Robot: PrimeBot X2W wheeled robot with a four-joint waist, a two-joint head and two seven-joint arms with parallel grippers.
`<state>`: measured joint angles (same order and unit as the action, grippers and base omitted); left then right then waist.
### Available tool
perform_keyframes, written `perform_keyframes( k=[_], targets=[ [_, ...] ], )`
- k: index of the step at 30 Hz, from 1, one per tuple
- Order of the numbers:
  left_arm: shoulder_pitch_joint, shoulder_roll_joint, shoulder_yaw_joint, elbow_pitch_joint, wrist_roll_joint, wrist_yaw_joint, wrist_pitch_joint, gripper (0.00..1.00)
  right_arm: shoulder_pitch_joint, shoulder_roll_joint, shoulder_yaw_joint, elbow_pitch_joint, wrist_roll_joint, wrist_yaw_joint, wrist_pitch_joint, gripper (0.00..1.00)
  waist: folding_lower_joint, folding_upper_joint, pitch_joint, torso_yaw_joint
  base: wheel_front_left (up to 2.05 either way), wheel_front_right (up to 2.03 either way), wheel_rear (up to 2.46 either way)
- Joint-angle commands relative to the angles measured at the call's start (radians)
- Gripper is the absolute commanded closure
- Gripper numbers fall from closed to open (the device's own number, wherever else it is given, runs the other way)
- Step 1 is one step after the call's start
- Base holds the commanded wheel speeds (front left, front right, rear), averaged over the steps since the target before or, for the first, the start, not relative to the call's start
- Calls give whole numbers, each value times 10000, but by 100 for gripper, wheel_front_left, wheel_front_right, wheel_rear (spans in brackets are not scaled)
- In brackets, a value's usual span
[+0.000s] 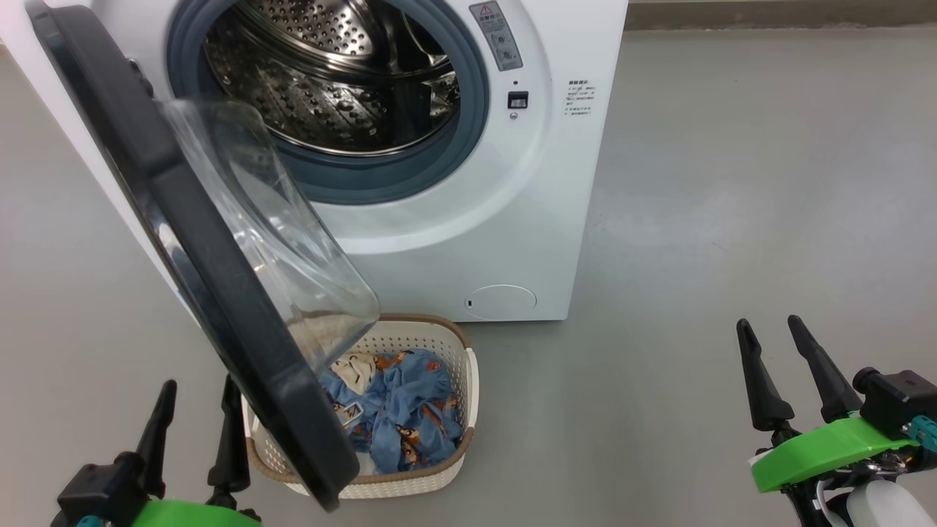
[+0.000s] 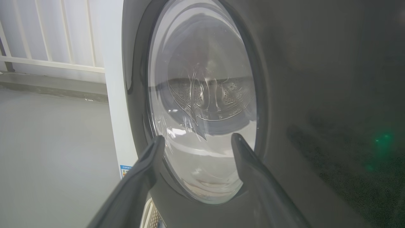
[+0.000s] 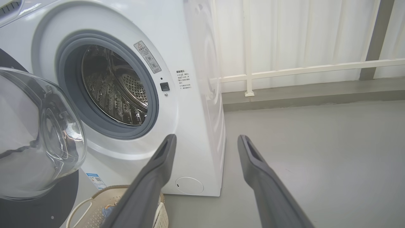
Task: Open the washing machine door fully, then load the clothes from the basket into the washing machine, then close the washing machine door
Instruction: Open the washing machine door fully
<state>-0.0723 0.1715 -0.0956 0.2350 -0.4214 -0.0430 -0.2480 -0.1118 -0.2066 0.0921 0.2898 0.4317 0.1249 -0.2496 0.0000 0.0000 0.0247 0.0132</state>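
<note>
The white washing machine (image 1: 468, 241) (image 3: 196, 120) stands ahead with its steel drum (image 1: 329, 73) (image 3: 114, 88) exposed. Its round black door (image 1: 198, 241) (image 2: 303, 79) hangs swung out to the left, and its clear glass bowl (image 1: 285, 241) (image 3: 34, 133) reaches over the basket. The cream basket (image 1: 457, 410) (image 3: 95, 209) sits on the floor in front of the machine and holds the blue printed clothes (image 1: 402, 417). My left gripper (image 1: 201, 395) (image 2: 197, 139) is open just left of the door's lower edge. My right gripper (image 1: 768, 326) (image 3: 205, 137) is open, far to the right above bare floor.
Grey floor (image 1: 732, 183) spreads to the right of the machine. A white railing (image 3: 300, 68) and pale wall run behind it. The open door overhangs the left part of the basket.
</note>
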Motion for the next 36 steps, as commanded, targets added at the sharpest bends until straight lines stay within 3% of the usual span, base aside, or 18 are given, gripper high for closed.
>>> perform_keyframes(
  k=[1, 24, 25, 26, 27, 28, 36],
  targets=[
    [-226, 233, 312, -153, -26, 20, -118, 0, -203, -103, 197, -199, 23, 58, -122, 0, 0, 0, 3, 3, 0, 0, 0],
    [-233, 216, 278, -185, -10, 10, -132, 0, -218, -100, 241, -175, 37, 58, -122, 0, 0, 0, -16, 37, 0, 0, 0],
    [-233, 212, 267, -183, -13, 6, -133, 5, -210, -102, 236, -179, 42, 58, -122, 0, 0, 0, -21, 48, 0, 0, 0],
    [-237, 206, 258, -181, -18, 3, -133, 43, -199, -104, 226, -185, 46, 58, -122, 0, 0, 0, -27, 62, 0, 0, 0],
    [-245, 197, 250, -184, -22, 3, -133, 65, -185, -106, 217, -187, 50, 58, -122, 0, 0, 0, -31, 78, 0, 0, 0],
    [-254, 190, 243, -193, -27, 2, -133, 100, -174, -108, 214, -188, 51, 58, -122, 0, 0, 0, -27, 92, 0, 0, 0],
    [-389, 241, 367, -724, 61, 35, -135, 100, -147, -129, 188, -213, 58, 58, -122, 0, 0, 0, 43, 233, 0, 0, 0]
  ],
)
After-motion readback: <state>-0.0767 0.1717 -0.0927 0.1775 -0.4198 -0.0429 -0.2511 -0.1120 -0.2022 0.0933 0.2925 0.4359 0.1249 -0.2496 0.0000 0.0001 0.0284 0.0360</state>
